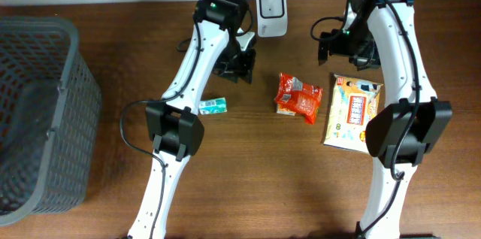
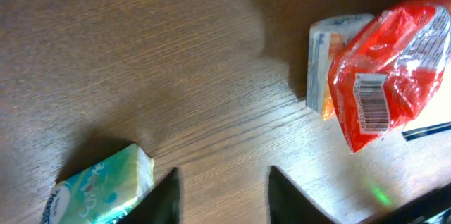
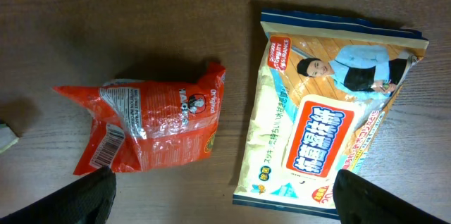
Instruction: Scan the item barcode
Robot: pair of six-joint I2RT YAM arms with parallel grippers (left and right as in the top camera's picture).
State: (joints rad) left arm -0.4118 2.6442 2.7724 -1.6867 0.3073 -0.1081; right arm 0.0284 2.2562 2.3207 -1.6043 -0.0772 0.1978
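Two pairs of fingers, both empty: left fingers point(image 2: 163, 199) narrowly apart, right fingers point(image 3: 81, 199) spread wide. The red snack packet point(image 1: 297, 96) lies on the bench point(image 1: 255, 164) between them, near the scanner point(image 1: 270, 12), barcode showing.

Crumpled red snack bag point(image 1: 297, 96), flat, barcode-side up

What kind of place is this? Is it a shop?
Probably a pretend shop checkout, set up on a wooden table. There's a white scanner, a grey basket, and packaged snacks like the red snack pack with its barcode.
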